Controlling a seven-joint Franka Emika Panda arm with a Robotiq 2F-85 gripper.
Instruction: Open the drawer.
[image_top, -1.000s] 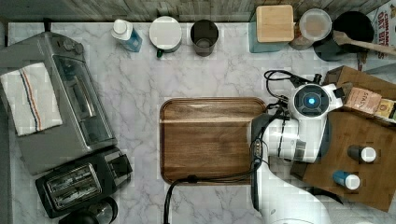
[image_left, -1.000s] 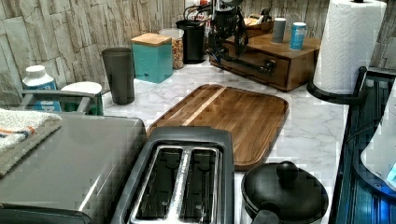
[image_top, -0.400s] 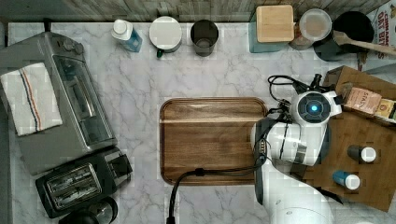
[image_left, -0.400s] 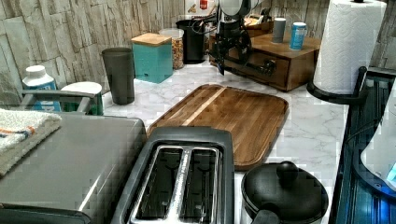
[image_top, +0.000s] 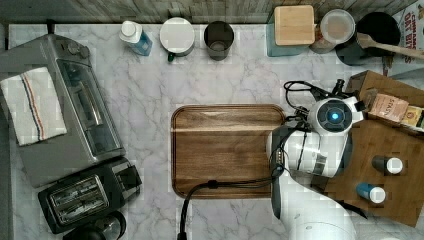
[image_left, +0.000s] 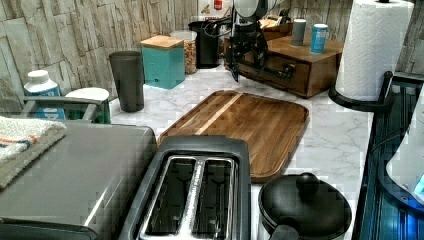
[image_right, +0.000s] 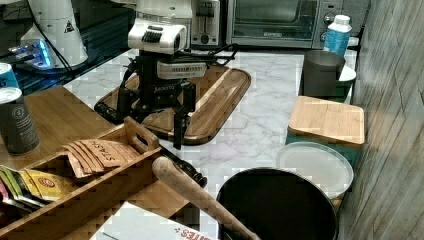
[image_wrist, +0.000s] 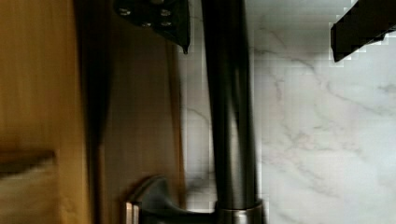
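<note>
One gripper (image_wrist: 259, 35) (two fingers spread) straddles the drawer's (image_left: 272, 70) one handle (image_wrist: 229, 116).

The gripper (image_right: 160, 125) hangs fingers-down, spread apart, astride the drawer handle, just beside the wooden cabinet (image_right: 60, 120). A tray of tea packets (image_right: 100, 152) sits on the cabinet, a wooden spoon handle (image_right: 195, 192) crossing a black pot (image_right: 280, 205).

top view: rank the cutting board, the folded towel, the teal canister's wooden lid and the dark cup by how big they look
1. cutting board
2. folded towel
3. wooden lid
4. dark cup
</note>
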